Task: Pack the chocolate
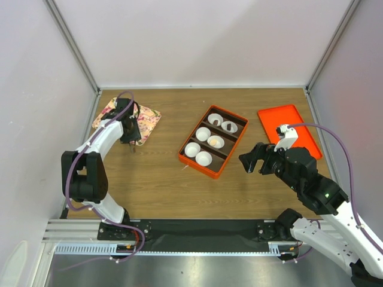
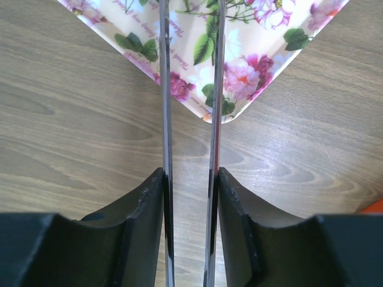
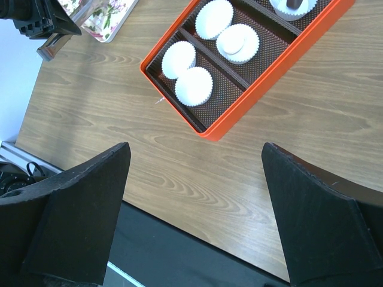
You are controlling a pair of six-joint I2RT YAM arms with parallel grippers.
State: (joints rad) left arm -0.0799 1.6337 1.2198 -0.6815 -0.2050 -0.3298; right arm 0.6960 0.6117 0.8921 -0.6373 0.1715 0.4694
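nearby, floral tray (image 1: 151, 116) by left gripper (image 1: 133, 143), orange lid (image 1: 278, 116) beside box (image 1: 197, 168).

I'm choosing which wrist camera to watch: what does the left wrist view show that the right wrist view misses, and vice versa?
Only left wrist: the two blades of the tweezers up close, slightly apart, pinched in the left gripper and reaching over the rounded corner of the floral tray. Only right wrist: white paper cups in the orange divided box, one holding a pale chocolate, and the wide-open right gripper. Both: floral tray and wooden table.
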